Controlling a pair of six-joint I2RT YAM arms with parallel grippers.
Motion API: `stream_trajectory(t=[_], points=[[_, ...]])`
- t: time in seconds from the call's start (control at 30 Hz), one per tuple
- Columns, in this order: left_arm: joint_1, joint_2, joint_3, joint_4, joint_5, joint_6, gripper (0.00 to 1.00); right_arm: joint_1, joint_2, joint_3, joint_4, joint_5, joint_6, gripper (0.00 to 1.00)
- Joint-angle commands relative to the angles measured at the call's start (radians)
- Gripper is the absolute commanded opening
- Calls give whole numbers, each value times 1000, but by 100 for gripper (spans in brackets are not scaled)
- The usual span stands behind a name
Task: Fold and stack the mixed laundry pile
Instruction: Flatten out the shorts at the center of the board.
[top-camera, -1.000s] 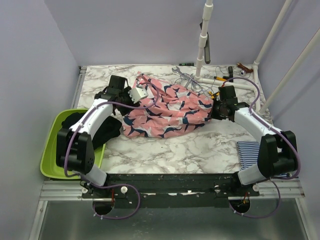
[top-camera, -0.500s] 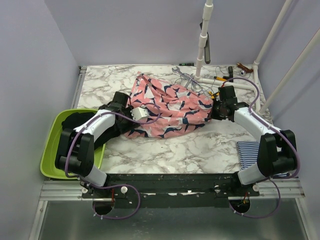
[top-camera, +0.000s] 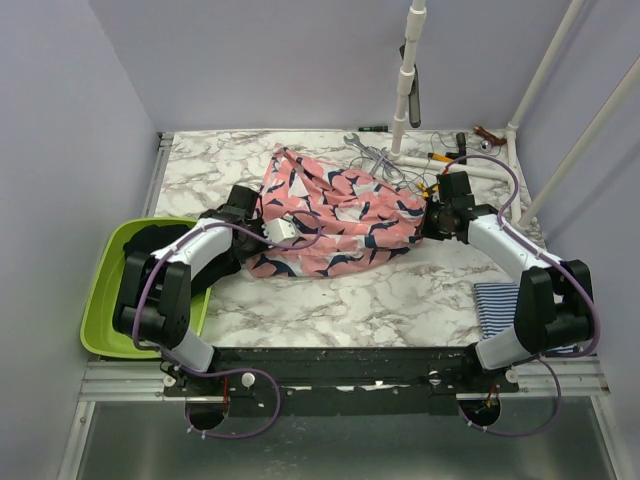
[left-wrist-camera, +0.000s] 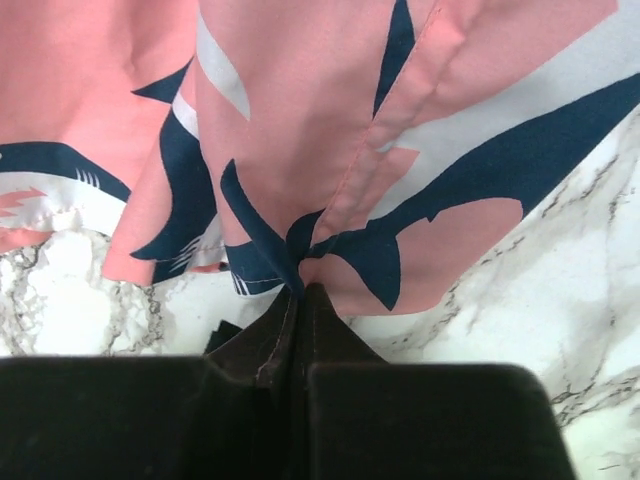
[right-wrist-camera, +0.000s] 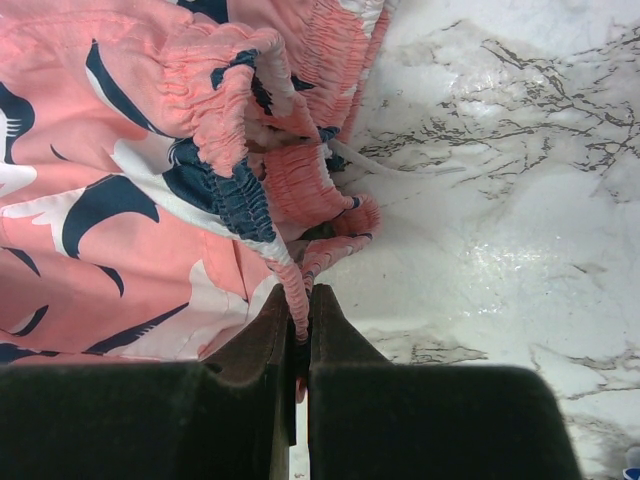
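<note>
The pink shark-print garment (top-camera: 335, 215) lies spread across the middle of the marble table. My left gripper (top-camera: 262, 232) is shut on its left hem (left-wrist-camera: 300, 265), the cloth bunching into the closed jaws. At the garment's right end my right gripper (top-camera: 432, 226) is shut on the gathered elastic waistband (right-wrist-camera: 300, 285). The black garment (top-camera: 185, 255) lies in the lime green basin (top-camera: 105, 300) under the left arm. The striped garment (top-camera: 497, 305) lies folded at the table's right front, partly behind the right arm.
Tools and loose cables (top-camera: 400, 158) lie along the table's back edge near a white pole (top-camera: 405, 85). White frame tubes (top-camera: 560, 90) rise at the back right. The basin overhangs the table's left edge.
The left gripper moved down and toward the front along the pink garment's left edge, then closed on its hem. The right arm has not moved.
</note>
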Motion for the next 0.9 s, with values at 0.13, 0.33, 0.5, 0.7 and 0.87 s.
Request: stream_trajectory(t=[0.13,0.33,0.5,0.7,0.87], points=[[7,-163,1,-129,56,-61,0,-7,-58,34,-104,-14,-16,0],[12,-392,-12,-308,112,-63,0,-8,-233,23,-293,-116,-4,1],[12,-484,-32,-478,179,-37,0,-8,-287,-53,-461,-308,21,1],[12,-534,-178,-497,120,21,0,-6,-354,-135,-593,-297,70,1],[12,-527,-253,-501,69,62,0,-7,-398,-142,-648,-299,115,1]])
